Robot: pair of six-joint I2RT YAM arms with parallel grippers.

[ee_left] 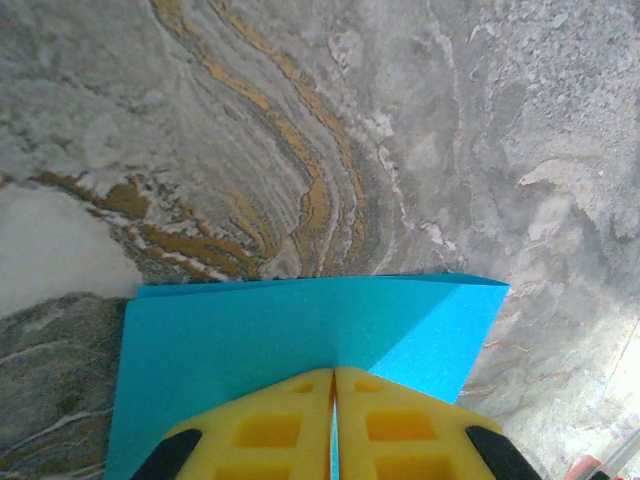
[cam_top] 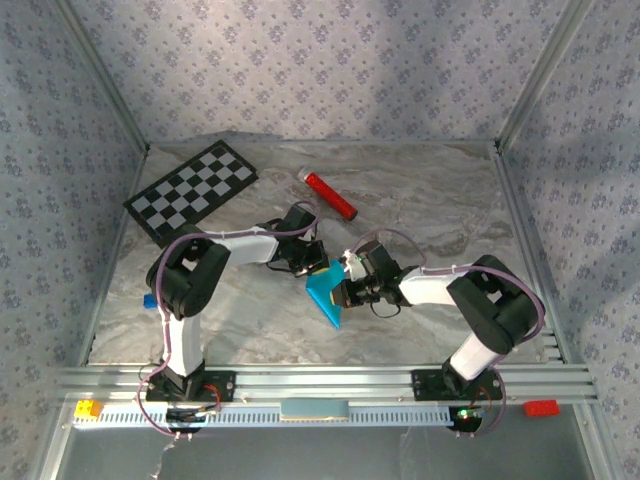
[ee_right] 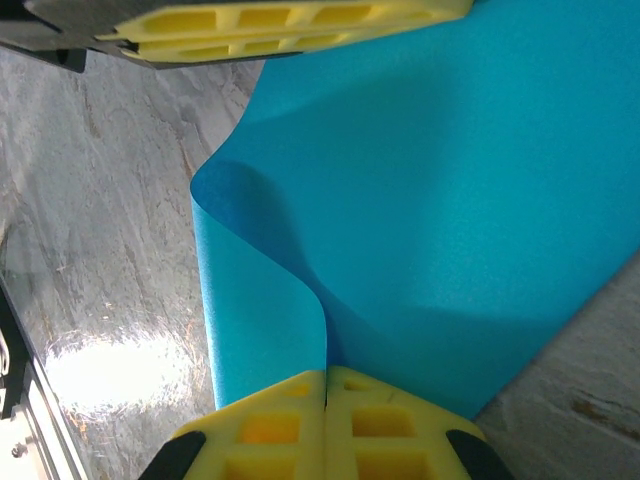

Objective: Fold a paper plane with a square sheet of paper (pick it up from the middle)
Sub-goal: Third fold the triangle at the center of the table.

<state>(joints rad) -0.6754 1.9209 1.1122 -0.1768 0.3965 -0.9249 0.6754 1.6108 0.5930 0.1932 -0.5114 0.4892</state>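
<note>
table [cam_top: 440,200]: marbled; the work sits near its middle, toward the near edge.
checkerboard [cam_top: 192,190]: far-left corner, apart from the work.
square sheet of paper [cam_top: 326,290]: cyan, already folded to a tapering wedge, with one flap curling loose and uncreased. Judged about midway and not yet a plane; further folds and pressing remain.
left jaws: together, resting on top of the sheet.
right jaws: together, clamped on the sheet's edge.
red cylinder [cam_top: 330,196]: toward the far edge, apart.
</note>
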